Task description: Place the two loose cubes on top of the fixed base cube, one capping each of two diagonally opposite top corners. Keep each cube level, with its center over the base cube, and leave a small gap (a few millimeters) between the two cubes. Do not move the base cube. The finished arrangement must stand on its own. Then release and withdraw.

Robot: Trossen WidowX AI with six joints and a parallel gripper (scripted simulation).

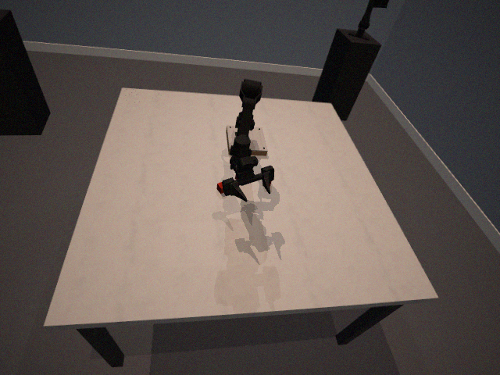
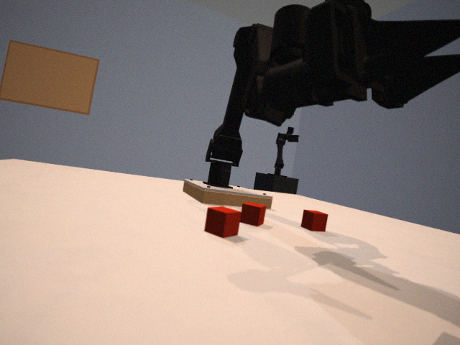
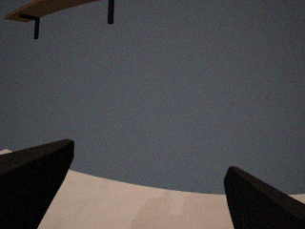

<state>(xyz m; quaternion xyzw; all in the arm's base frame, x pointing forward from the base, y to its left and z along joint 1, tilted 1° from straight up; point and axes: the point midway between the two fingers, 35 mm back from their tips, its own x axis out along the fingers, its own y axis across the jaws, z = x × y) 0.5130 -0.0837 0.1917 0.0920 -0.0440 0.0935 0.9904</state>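
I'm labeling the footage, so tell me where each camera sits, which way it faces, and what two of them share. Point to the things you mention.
Top: high above the table (image 1: 161,242) (image 2: 93,259) (image 3: 95,200), angled down; shows the arm (image 1: 244,121) (image 2: 232,100) and its open fingers (image 1: 257,197).
Exterior: low over the table, facing the arm's base plate (image 1: 260,141) (image 2: 237,198); the arm looms upper right, three red cubes below.
Wrist: on the arm near the fingers, facing outward past them to a wall; both fingertips show.
Top and exterior share the arm and base plate.
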